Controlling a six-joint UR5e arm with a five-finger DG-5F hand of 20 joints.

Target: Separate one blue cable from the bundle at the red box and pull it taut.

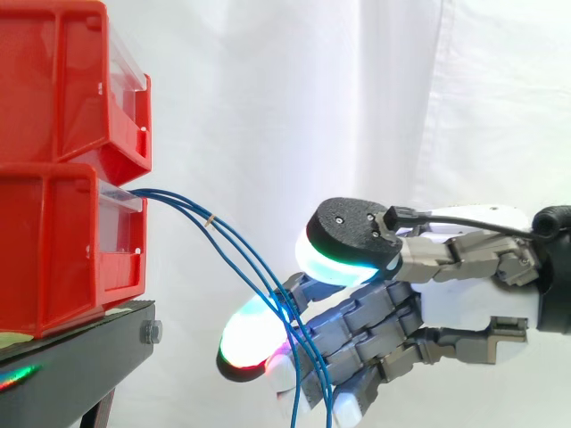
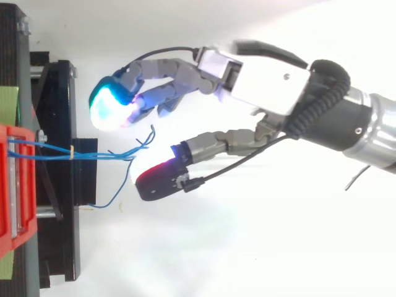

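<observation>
Several thin blue cables (image 1: 241, 251) leave the lower red box (image 1: 62, 254) at the left, tied together by a small pale band (image 1: 209, 218). They sag down to the right, across my hand's fingers, and leave the view at the bottom. My hand (image 1: 464, 303) reaches in from the right, open, with its fingers (image 1: 254, 339) loosely extended and the thumb pad (image 1: 343, 236) held apart above them. From above, the cables (image 2: 93, 154) fan out past the band, between the fingers (image 2: 111, 105) and the thumb (image 2: 161, 179). No finger is closed on a cable.
A second red box (image 1: 62, 80) is stacked on the lower one. Both rest on a black stand (image 1: 80, 357) at the left edge. One loose strand (image 2: 108, 198) loops back toward the stand. A white curtain hangs behind.
</observation>
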